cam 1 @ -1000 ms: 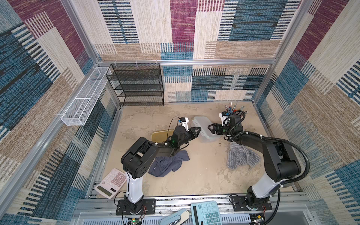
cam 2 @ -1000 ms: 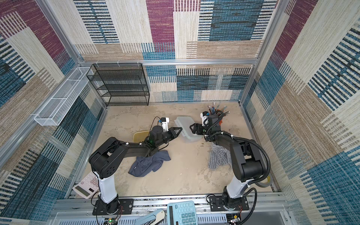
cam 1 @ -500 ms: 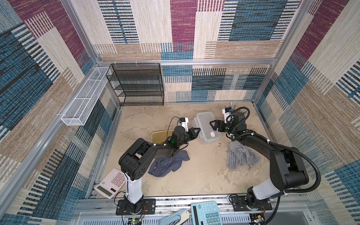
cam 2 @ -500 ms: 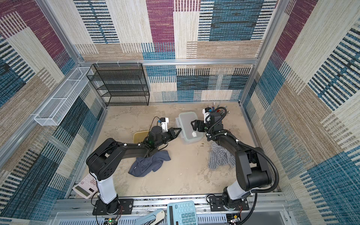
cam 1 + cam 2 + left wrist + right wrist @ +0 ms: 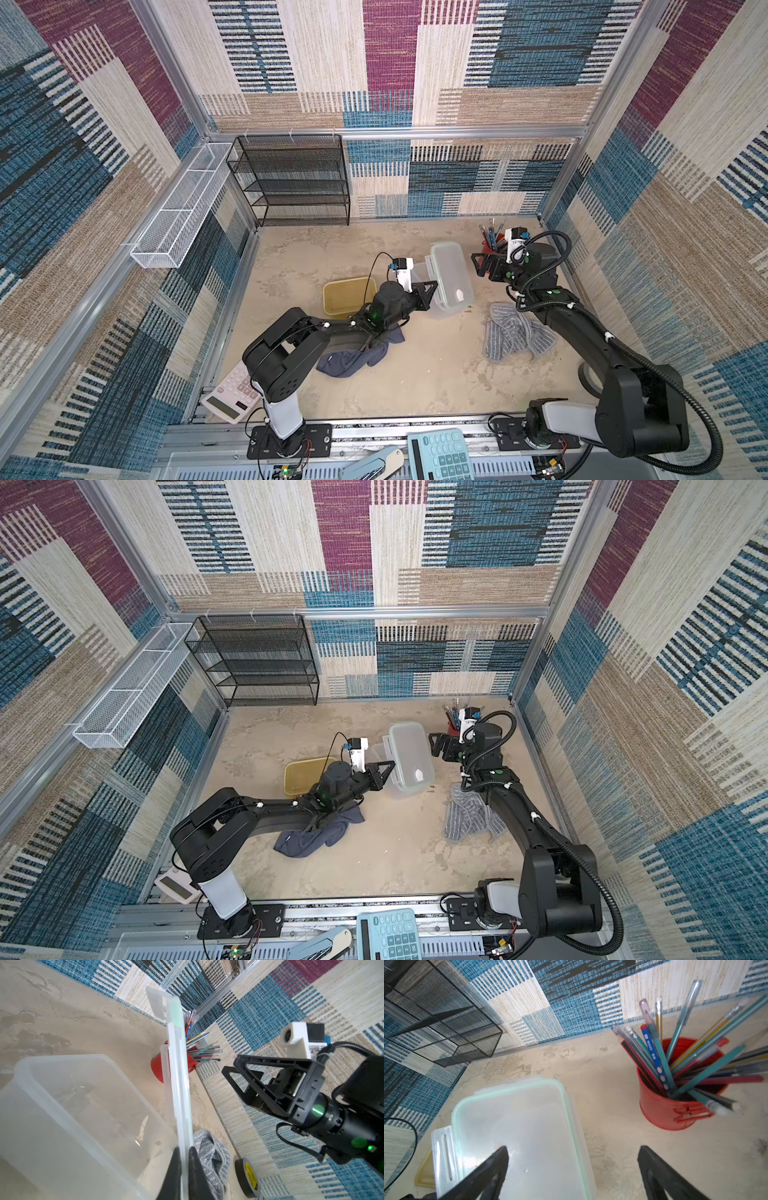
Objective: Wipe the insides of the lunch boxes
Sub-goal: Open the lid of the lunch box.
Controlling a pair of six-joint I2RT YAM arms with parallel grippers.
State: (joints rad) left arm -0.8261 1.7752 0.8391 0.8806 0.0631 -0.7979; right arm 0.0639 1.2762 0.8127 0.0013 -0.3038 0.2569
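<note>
In both top views the lid [image 5: 451,276] covers most of the clear lunch box [image 5: 437,312], and only a strip of the box's wall shows beside it. The left arm hides a corner of the amber lunch box [image 5: 345,296] near the lid, and part of the dark blue cloth [image 5: 349,363]. The right arm crosses a corner of the grey striped cloth [image 5: 513,338].

In the left wrist view the lid is edge-on with its face unseen. It cuts across the red pencil cup [image 5: 157,1065], and the clear box runs off the picture's edge. The right wrist view shows only the fingertips of the right hand [image 5: 573,1149]. The pens [image 5: 654,1055] blur on the side away from the lid.
</note>
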